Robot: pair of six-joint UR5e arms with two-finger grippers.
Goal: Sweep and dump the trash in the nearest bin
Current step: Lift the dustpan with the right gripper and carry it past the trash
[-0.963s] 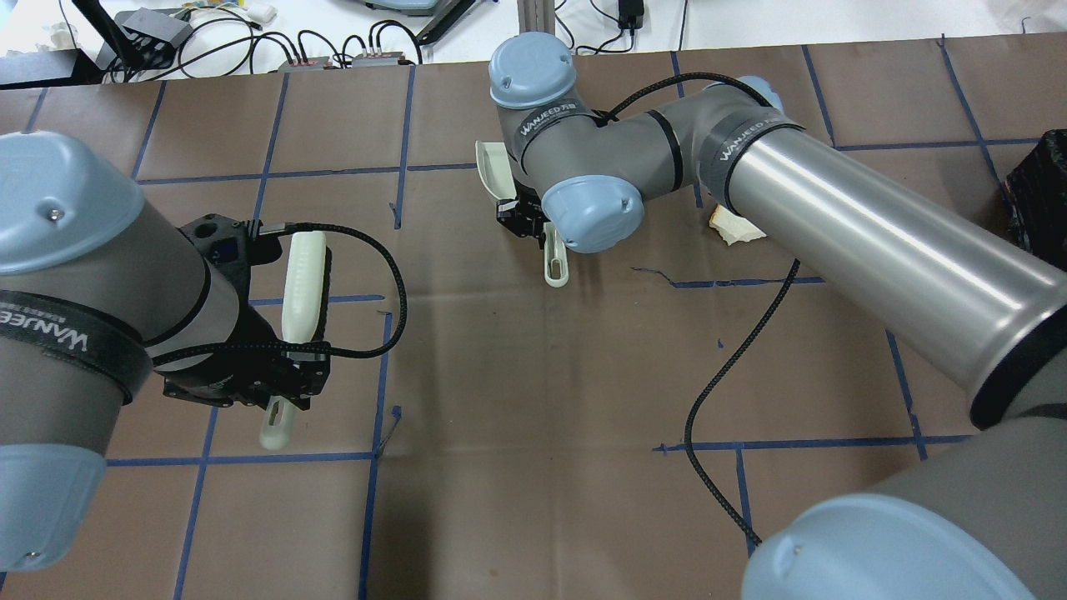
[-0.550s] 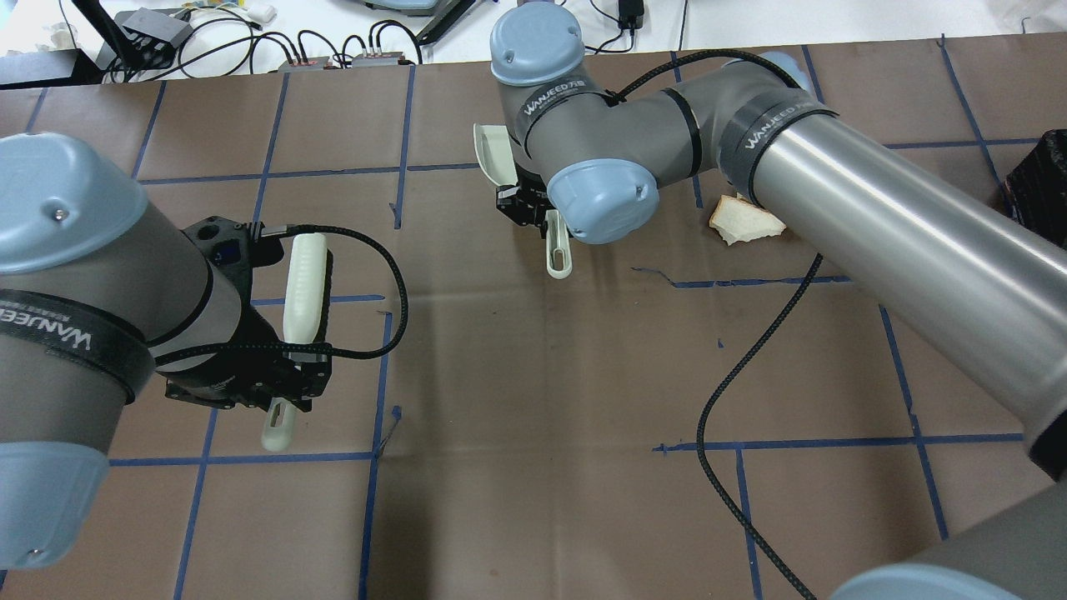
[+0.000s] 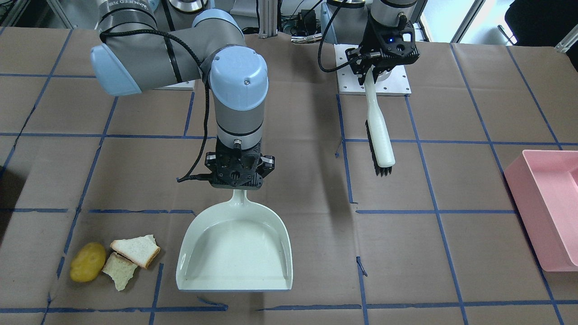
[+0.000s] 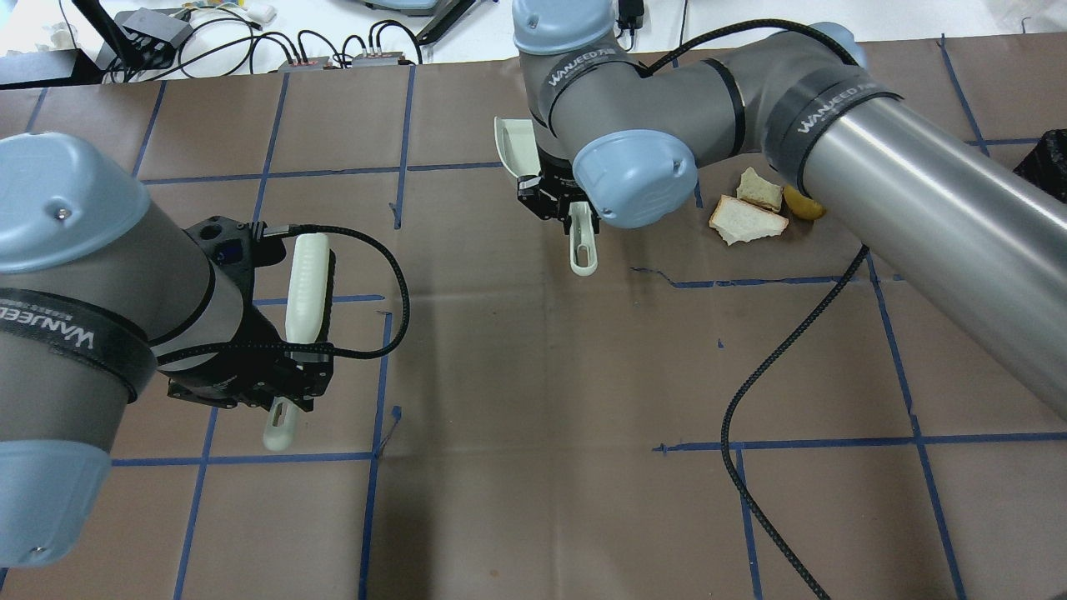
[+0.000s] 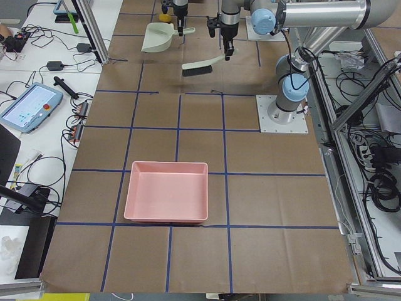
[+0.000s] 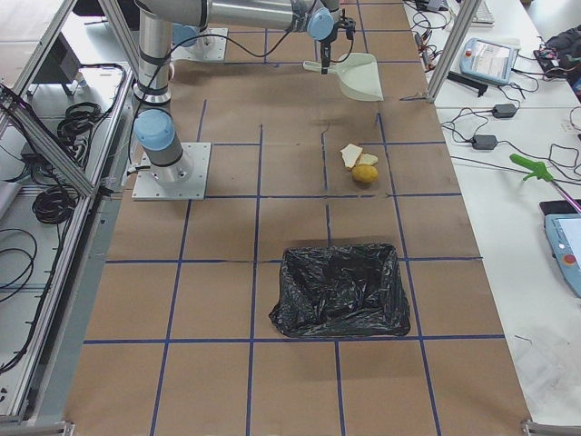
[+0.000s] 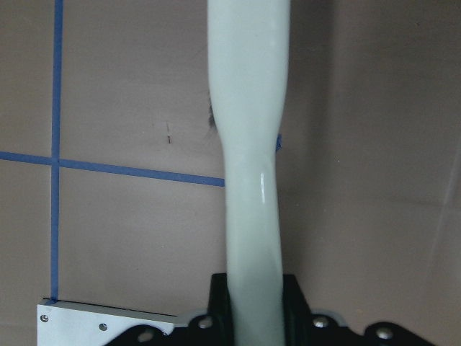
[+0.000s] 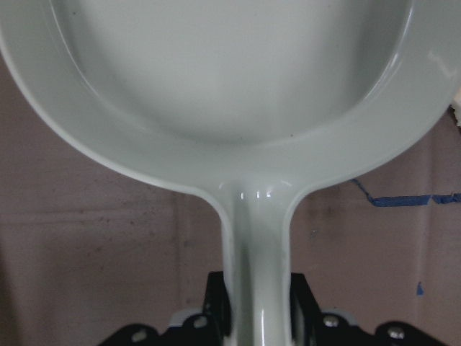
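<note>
Closest to the robot's base, the left gripper (image 4: 289, 382) has its jaws clamped tight on the handle of a pale brush (image 3: 378, 135), with no gap showing beside the handle in the left wrist view. The brush points away from the robot, black bristles to one side, clear of the brown worktop (image 3: 451, 271). Farther out, the right gripper (image 3: 238, 183) has its jaws closed on the stem of a pale dustpan (image 3: 235, 253). The pan is empty, and its open mouth faces away from the robot. Whether its lip touches the worktop cannot be told. The trash lies beyond these jaws and off to the robot's right of the pan. Two bread pieces (image 3: 137, 249) overlap each other just beside the pan's side wall, with a small gap to it. The potato-like lump (image 3: 88, 262) touches them on the far side. A black-lined bin (image 6: 340, 291) sits farther toward the robot's right end, and a pink tray (image 5: 166, 200) well apart at the left end. Compared with a second ago, the right arm and dustpan have shifted to the robot's right, toward the trash. This has uncovered the second bread piece and the lump's edge in the overhead view. The left gripper and brush have not moved.
</note>
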